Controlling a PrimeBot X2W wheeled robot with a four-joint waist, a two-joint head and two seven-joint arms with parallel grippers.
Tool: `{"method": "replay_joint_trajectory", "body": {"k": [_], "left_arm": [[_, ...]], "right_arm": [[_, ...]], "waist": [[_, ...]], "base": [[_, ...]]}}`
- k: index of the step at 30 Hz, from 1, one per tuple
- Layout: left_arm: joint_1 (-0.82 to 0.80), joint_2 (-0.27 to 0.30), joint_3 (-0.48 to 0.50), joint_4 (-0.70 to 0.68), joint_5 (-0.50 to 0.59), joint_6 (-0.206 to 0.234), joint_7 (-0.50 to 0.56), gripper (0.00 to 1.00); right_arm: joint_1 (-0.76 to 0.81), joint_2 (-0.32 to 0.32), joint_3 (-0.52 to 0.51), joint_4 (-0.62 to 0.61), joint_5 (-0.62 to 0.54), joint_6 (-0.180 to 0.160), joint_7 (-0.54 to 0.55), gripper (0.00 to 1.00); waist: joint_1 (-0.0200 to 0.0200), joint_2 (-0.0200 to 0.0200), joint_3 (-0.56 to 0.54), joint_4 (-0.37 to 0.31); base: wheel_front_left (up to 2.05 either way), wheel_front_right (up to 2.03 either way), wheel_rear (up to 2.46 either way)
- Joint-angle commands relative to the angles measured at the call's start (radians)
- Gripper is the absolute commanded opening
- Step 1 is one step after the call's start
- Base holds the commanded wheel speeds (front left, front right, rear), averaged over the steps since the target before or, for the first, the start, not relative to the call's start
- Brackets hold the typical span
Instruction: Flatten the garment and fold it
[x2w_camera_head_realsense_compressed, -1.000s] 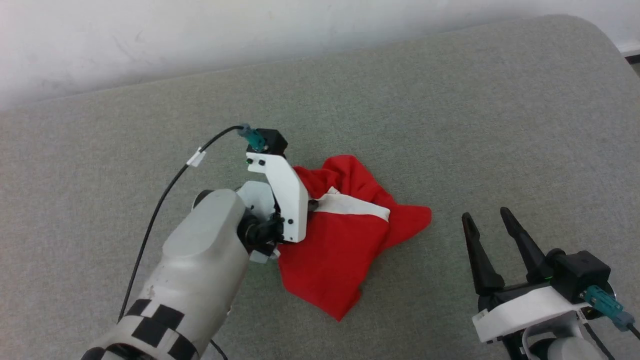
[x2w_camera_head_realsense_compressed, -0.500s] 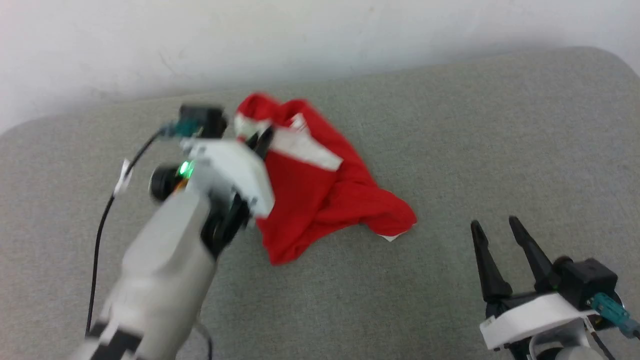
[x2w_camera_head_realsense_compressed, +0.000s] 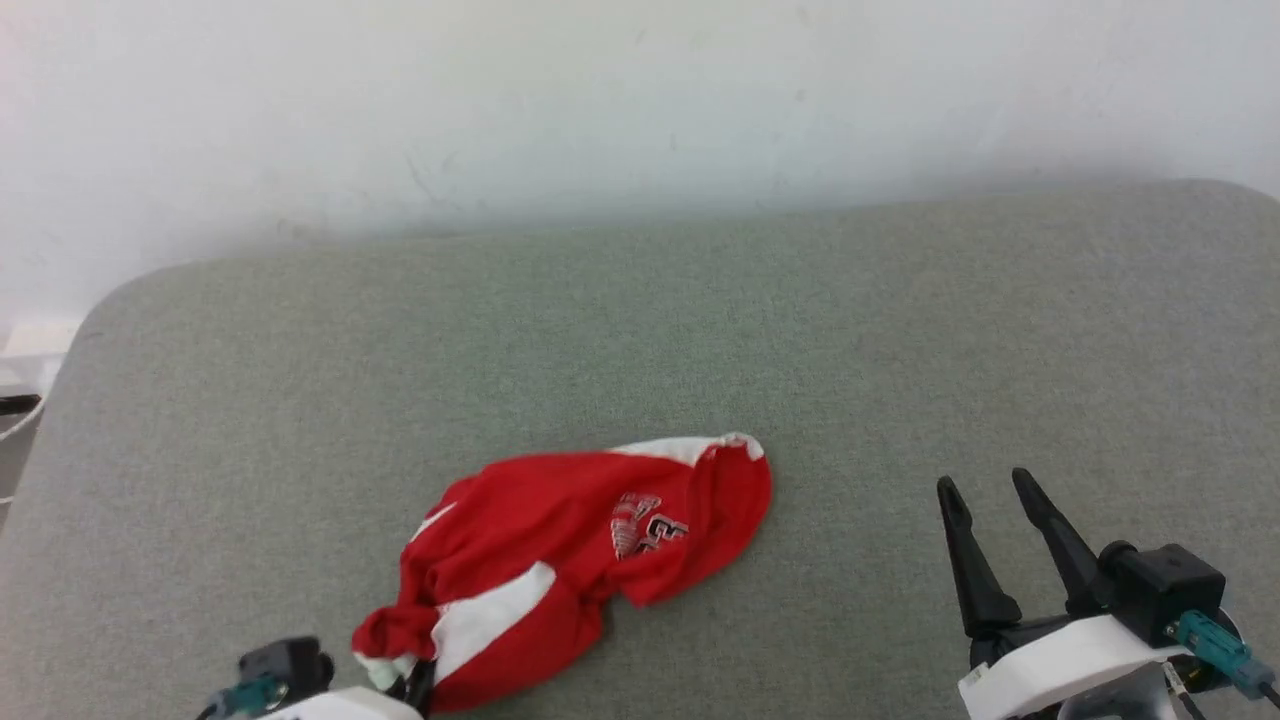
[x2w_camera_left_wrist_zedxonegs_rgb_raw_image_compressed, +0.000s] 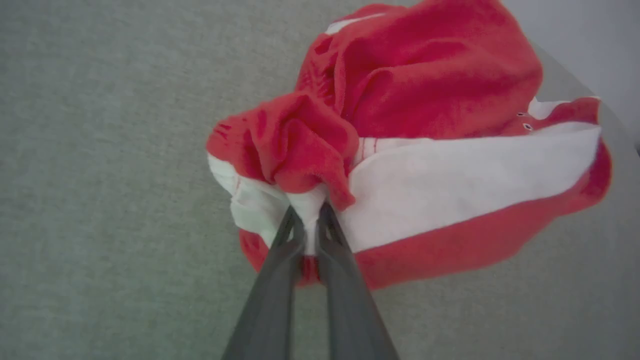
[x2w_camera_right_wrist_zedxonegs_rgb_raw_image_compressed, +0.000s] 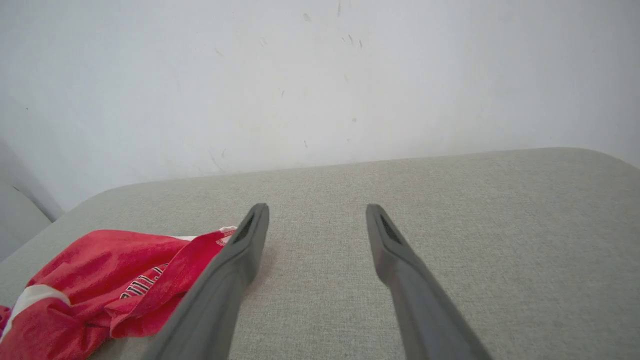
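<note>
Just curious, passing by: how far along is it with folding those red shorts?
Nothing looks finished: the garment lies crumpled on the grey surface. In hand: the left gripper is shut on its white band. The right gripper stands open, apart from it. Flattening and folding are left.

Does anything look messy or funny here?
Yes: the small red fabric garment with white trim lies crumpled, not flat, on the grey padded surface. The left gripper is shut on its bunched white edge.

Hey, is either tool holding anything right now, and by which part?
The left tool is shut on the garment, pinching a bunched fold of its white trim. The right tool stands open, holding nothing.
</note>
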Motion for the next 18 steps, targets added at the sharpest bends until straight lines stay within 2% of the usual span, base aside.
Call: {"method": "replay_joint_trajectory", "body": {"k": [1,5,8,11,15,16,18], "left_arm": [[0.017,0.011,0.016,-0.029,0.0,0.02,-0.013,1.0],[0.026,0.026,0.062,-0.119,0.041,0.069,-0.094,1.0],[-0.003,0.049,0.074,-0.161,0.07,0.074,-0.117,1.0],[-0.068,0.077,0.048,-0.174,0.091,0.054,-0.072,1.0],[-0.15,0.115,-0.03,-0.141,0.102,0.015,0.071,1.0],[-0.15,0.115,-0.03,-0.141,0.102,0.015,0.071,1.0],[-0.166,0.129,-0.063,-0.128,0.095,-0.003,0.14,1.0]], "right_arm": [[0.009,0.002,0.001,-0.007,-0.005,-0.001,0.003,1.0],[0.014,0.002,0.0,-0.01,-0.004,-0.001,0.005,1.0],[0.018,0.002,0.001,-0.011,-0.004,-0.001,0.008,1.0],[0.017,0.002,-0.001,-0.013,-0.003,-0.001,0.012,1.0],[0.007,0.002,0.01,-0.014,-0.005,-0.001,0.016,1.0],[0.007,0.002,0.01,-0.014,-0.005,-0.001,0.016,1.0],[0.009,0.002,0.008,-0.011,-0.003,-0.001,0.016,1.0]], "waist": [[0.0003,0.0,-0.007,0.008],[0.0003,0.0,-0.01,0.013],[0.0003,0.0,-0.013,0.014],[0.0003,0.0,-0.014,0.014],[0.0003,0.0,-0.015,-0.005],[0.0003,0.0,-0.015,-0.005],[0.0003,0.0,-0.021,-0.016]], "base": [[0.0,0.0,0.0],[0.0,0.0,0.0],[0.0,0.0,0.0],[0.0,0.0,0.0],[0.0,0.0,0.0],[0.0,0.0,0.0],[0.0,0.0,0.0]]}}
